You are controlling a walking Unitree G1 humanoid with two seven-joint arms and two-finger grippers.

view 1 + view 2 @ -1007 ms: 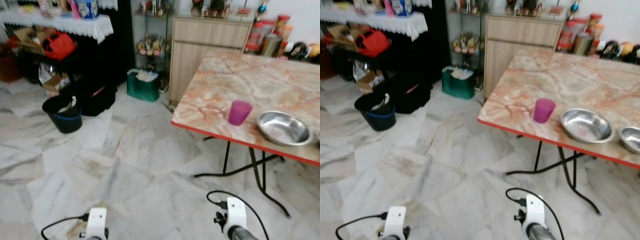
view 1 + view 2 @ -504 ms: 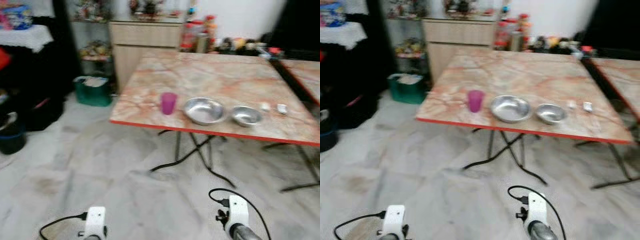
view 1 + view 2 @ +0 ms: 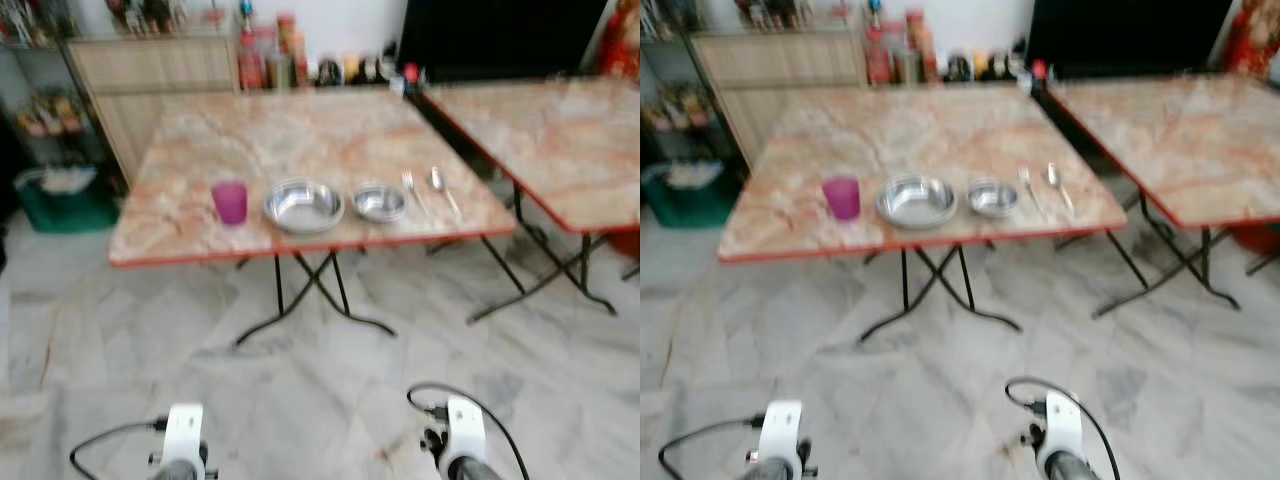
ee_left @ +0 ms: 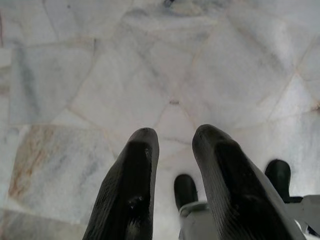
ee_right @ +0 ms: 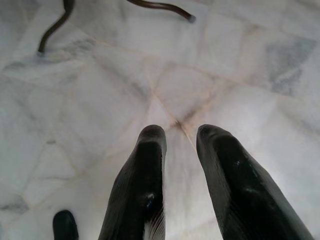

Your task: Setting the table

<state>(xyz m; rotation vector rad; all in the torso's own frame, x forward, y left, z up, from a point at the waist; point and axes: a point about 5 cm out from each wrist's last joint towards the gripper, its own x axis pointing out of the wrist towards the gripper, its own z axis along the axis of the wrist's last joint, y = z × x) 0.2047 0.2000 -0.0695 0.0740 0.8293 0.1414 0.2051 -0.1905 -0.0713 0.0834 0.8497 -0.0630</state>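
A marble-patterned folding table [image 3: 300,130] with a red edge stands ahead of me across the floor. Along its near edge sit a purple cup [image 3: 229,202], a large steel bowl [image 3: 303,205], a smaller steel bowl [image 3: 380,202], then a fork [image 3: 410,188] and a spoon [image 3: 440,188]. Both arms hang low, far short of the table. My left gripper [image 4: 172,137] is open over marble floor tiles with nothing between its fingers. My right gripper [image 5: 180,135] is open too, empty, above the floor near a black table foot [image 5: 160,6].
A second marble table [image 3: 560,130] stands to the right, a narrow gap apart. A wooden cabinet [image 3: 150,70], jars [image 3: 280,60] and a green bin [image 3: 60,195] sit at the back left. Crossed black table legs [image 3: 310,300] reach the open marble floor before me.
The camera has swung right: the table has slid from the right side to the middle, and the second table, fork and spoon have come into view. The picture is blurred.
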